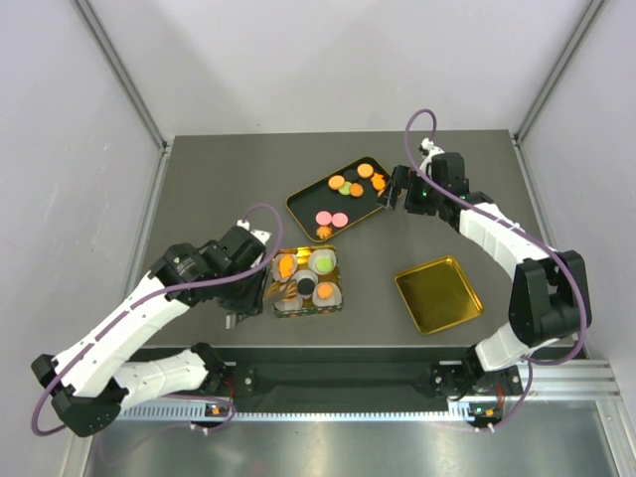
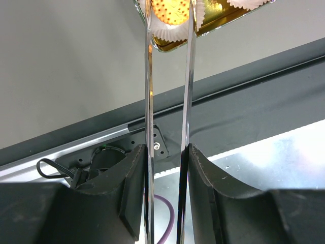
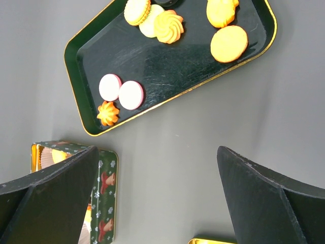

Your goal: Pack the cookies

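- Left pincer [image 2: 167, 155] was pinching slim metal tongs [image 2: 148, 91], whose tips stood either side of a speckled cookie [image 2: 170, 12] in a paper cup [image 2: 172, 31]; right pincer [image 3: 157, 152] hung spread wide, holding nothing.
- I judged the tongs could twist in that grip, or lift the cup along with the cookie.
- Most cookies [image 3: 229, 43] lay on the dark tray [image 3: 152, 66]; several sat in cups inside the tin [image 3: 104, 198]; the gold tray [image 1: 437, 294] held none.
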{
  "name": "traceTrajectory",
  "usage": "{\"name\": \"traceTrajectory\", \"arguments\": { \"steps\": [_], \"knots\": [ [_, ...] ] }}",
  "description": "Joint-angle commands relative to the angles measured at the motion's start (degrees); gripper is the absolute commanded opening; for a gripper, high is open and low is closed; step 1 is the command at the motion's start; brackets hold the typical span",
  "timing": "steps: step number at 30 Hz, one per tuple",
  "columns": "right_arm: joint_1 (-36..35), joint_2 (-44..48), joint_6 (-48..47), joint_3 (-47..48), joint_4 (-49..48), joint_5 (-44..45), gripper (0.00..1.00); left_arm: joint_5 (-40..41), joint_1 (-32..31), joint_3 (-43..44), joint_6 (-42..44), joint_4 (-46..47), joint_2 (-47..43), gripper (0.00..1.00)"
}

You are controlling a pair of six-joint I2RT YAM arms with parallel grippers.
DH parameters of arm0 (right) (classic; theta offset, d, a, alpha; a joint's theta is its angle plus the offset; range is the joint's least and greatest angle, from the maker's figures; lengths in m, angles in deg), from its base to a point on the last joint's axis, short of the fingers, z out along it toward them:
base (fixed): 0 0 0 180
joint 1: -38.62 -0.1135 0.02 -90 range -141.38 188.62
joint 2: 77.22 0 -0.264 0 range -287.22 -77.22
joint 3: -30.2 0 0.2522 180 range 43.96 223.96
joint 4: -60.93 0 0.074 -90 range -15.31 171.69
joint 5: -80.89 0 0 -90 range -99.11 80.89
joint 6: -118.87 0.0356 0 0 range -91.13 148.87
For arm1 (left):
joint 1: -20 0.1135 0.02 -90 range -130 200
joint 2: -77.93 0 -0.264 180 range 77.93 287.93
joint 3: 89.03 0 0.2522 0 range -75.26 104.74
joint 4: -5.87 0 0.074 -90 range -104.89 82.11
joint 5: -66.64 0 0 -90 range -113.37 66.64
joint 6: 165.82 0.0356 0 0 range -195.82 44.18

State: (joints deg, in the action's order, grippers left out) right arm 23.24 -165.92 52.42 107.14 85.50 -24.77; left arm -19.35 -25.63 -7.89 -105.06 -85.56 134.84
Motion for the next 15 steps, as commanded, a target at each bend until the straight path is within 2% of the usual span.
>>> {"name": "traceTrajectory", "arguments": {
  "steps": [1,15],
  "knots": [
    [-0.88,-0.33,-0.88,3.36,-1.23,0.46,1.00,1.26,-0.52,0.21,-0.91,-5.56,0.05,0.34],
    [-0.80,-0.42,-0.79,3.36,-1.23,0.46,1.00,2.49,-1.57,0.30,-1.44,-5.74,0.66,0.35]
  ]
}}
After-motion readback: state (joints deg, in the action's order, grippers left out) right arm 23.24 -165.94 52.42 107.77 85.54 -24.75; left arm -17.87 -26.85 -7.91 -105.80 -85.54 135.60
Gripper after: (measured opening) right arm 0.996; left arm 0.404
